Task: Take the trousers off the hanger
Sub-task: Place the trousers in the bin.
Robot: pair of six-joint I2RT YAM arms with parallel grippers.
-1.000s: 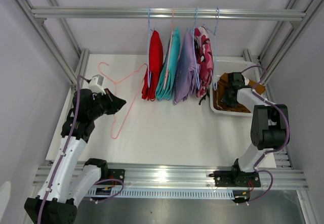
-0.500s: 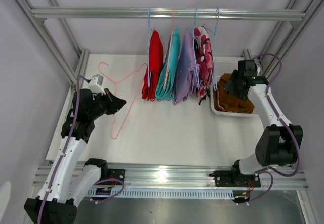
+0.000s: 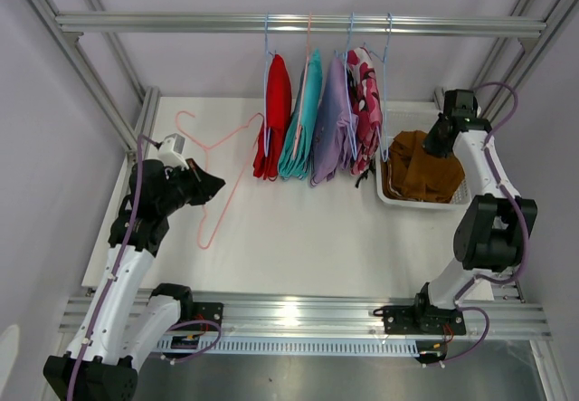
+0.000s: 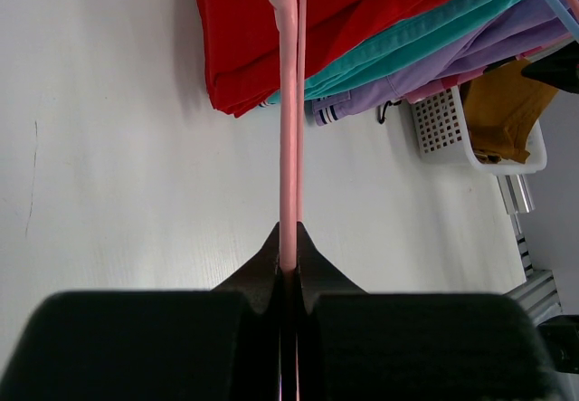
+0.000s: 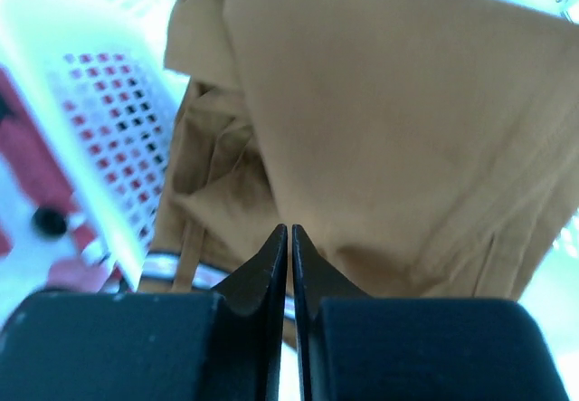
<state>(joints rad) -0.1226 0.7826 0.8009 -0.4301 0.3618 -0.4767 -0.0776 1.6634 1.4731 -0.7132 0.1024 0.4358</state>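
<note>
While the left gripper (image 4: 289, 238) clamps a bare pink wire hanger (image 4: 289, 147), the right gripper (image 5: 289, 229) hovers closed and empty over mustard-brown cloth trousers (image 3: 421, 167) in a white mesh basket (image 3: 398, 200). The next move is probably a grasp of the mustard-brown trousers in the basket.

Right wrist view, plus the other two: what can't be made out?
Right wrist: basket blurred and blown out; mustard-brown trousers cut off by the frame edges.
Left wrist: pink hanger runs off the top edge; left fingers hide its near end.
Top external: hanger bars under the hung trousers covered by cloth.
</note>
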